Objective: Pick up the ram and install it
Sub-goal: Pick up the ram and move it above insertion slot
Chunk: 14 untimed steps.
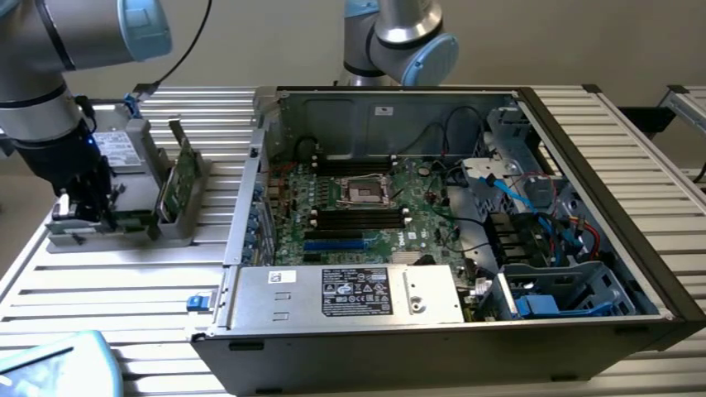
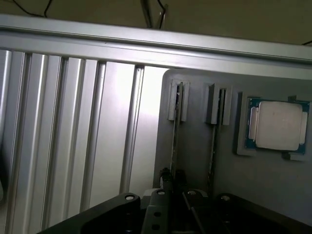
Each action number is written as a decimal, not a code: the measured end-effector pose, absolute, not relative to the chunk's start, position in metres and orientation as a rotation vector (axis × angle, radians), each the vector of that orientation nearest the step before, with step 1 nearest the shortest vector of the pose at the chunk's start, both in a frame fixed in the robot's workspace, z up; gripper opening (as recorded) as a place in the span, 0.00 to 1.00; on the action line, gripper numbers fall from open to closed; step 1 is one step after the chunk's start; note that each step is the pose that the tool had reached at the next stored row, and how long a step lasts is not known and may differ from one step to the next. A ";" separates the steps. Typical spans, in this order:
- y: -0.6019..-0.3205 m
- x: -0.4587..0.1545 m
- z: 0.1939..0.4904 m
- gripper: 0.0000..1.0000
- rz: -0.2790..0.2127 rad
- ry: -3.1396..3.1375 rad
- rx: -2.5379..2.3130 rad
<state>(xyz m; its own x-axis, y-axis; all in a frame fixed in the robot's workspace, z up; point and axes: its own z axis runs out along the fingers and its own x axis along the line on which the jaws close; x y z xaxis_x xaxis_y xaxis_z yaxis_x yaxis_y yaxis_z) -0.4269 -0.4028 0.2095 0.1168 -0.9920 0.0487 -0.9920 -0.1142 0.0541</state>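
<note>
Ram (image 2: 175, 131) stood edge-up in its slot of the grey holder (image 2: 195, 146), the gripper (image 2: 173, 177) pinched narrowly on its upper edge. A crooked pull could jam it or knock the neighbouring board (image 2: 214, 136). Farther off, slots on the motherboard (image 1: 375, 211) looked tight, so any tilt risked bad seating.

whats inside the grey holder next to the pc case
The grey holder has three circuit boards standing on edge in slots, two ram sticks and a green card, plus a silver processor chip in a recess. The gripper covers part of the ram.
</note>
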 end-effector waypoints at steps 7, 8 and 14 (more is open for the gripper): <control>-0.403 -0.427 0.224 0.14 -0.004 -2.042 2.294; -0.403 -0.427 0.227 0.14 -0.004 -2.043 2.295; -0.403 -0.427 0.245 0.14 -0.006 -2.044 2.296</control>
<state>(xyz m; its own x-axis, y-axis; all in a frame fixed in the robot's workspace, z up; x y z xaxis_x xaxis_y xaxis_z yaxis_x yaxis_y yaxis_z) -0.4268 -0.4028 0.2447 0.1168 -0.9923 0.0422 -0.9920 -0.1145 0.0535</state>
